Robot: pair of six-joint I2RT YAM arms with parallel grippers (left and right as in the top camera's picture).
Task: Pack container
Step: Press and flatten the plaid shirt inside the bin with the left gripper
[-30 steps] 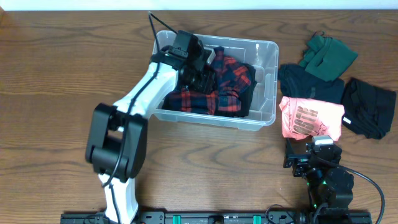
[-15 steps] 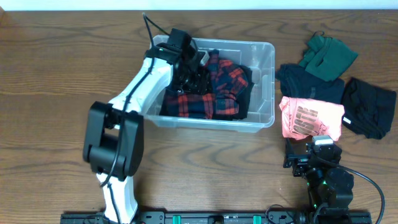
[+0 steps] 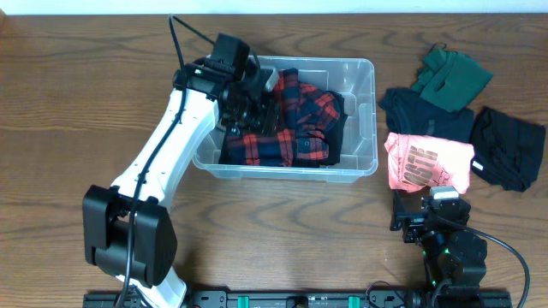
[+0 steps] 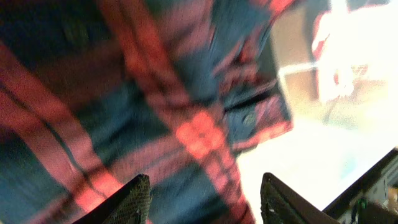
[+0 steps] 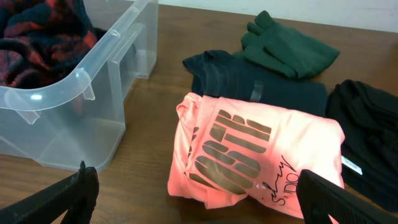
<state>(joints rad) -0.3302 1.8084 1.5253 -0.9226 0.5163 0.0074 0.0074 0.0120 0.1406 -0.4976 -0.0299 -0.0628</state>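
The clear plastic container (image 3: 370, 128) stands at the table's middle back and holds a red and navy plaid shirt (image 3: 295, 128). My left gripper (image 3: 250, 101) reaches down into the container's left end, just above the shirt. In the left wrist view the plaid shirt (image 4: 155, 93) fills most of the frame, and the left gripper (image 4: 205, 199) has its fingers part open with nothing clamped. My right gripper (image 3: 428, 214) rests low at the front right, open and empty. In the right wrist view the right gripper (image 5: 199, 208) faces a folded pink shirt (image 5: 249, 149), with the container (image 5: 93, 81) to its left.
Right of the container lie the pink printed shirt (image 3: 428, 162), a dark folded garment (image 3: 424, 111), a green garment (image 3: 449, 75) and a black garment (image 3: 509, 145). The dark, green and black garments also show in the right wrist view, behind the pink shirt.
My left arm has swung up and slightly left inside the container. The container's left end has slid left with it. The right arm has not moved.
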